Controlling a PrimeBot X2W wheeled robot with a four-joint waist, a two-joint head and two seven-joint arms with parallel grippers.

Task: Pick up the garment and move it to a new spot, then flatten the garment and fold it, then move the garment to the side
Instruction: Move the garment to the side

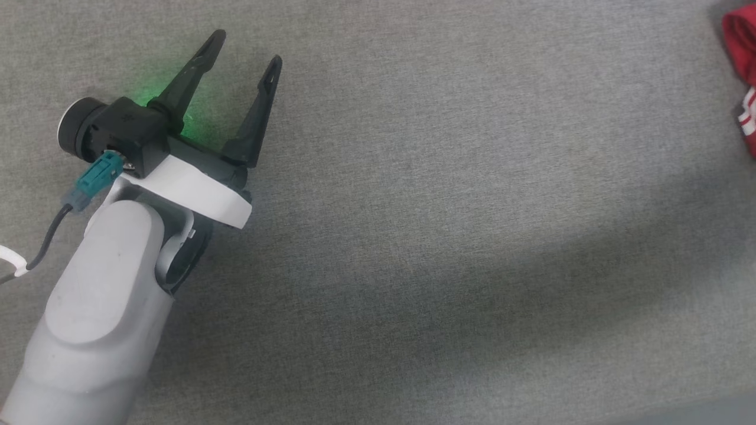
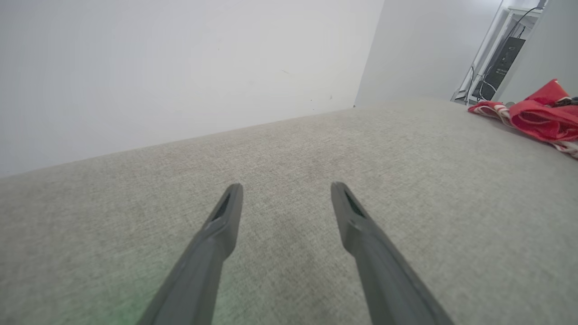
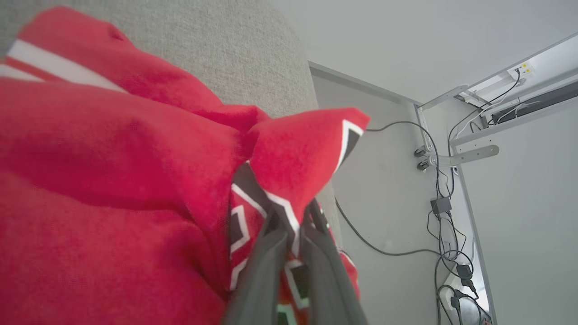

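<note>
The garment (image 3: 113,180) is red with white-and-red striped trim and black, white-outlined lettering. In the right wrist view my right gripper (image 3: 293,221) is shut on a fold of it, and the cloth bunches up around the fingers. A small red part of the garment (image 1: 743,71) shows at the right edge of the head view, and it lies crumpled at the far right of the left wrist view (image 2: 537,115). My left gripper (image 1: 245,50) hovers open over the bare grey surface (image 1: 443,206), far left of the garment, with nothing between its fingers (image 2: 226,216).
The grey fabric surface (image 2: 293,158) ends at a white wall (image 2: 180,67). Past its right edge, the right wrist view has cables (image 3: 442,216) and a metal frame (image 3: 465,155) against the wall.
</note>
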